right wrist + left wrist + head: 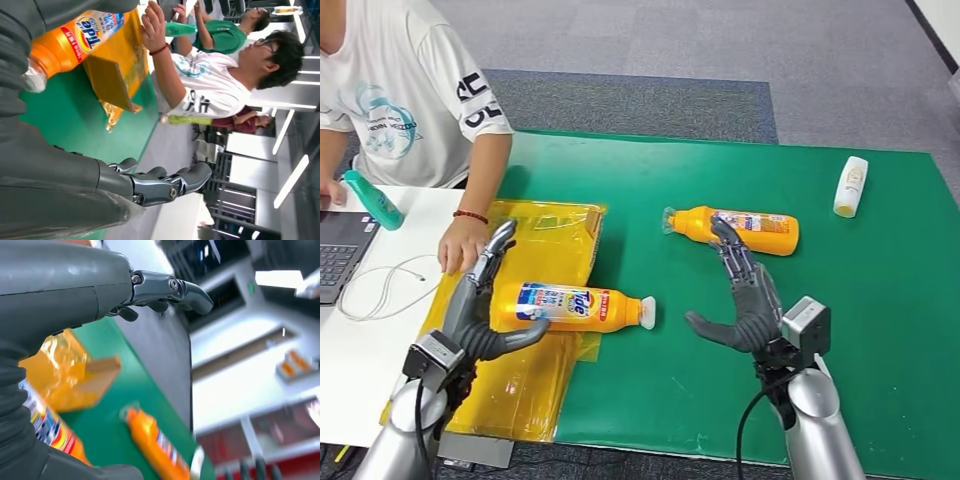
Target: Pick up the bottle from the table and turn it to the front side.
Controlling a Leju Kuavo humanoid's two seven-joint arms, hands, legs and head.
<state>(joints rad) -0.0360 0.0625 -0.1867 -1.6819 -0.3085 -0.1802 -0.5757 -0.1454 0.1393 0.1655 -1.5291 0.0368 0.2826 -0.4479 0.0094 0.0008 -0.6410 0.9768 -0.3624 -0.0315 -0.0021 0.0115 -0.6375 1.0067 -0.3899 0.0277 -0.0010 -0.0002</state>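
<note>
Orange Tide bottle (569,305) lying on its side on a yellow bag (546,225), logo side up, white cap pointing away from the left hand (475,305). Base of the bottle below that hand's raised thumb and outstretched fingers (497,248); fingers spread, not visibly clamped, apparently poised over the bottle to roll or lift it. Front label already showing upward, so fitting either a finished turn or a bottle that simply lies that way.

Second orange bottle (743,230) also on its side on the green worktop (773,400), small-print label up, clear of the raised right hand's (750,305) fingers (731,250); those fingers straight and apart, thumb swung wide, nothing held, probably reaching.

Just beyond the left fingers, a person's hand (461,243) resting at the bag's edge, close enough to be brushed. Well beyond the right fingers, a small white bottle (850,186), out of the way.
</note>
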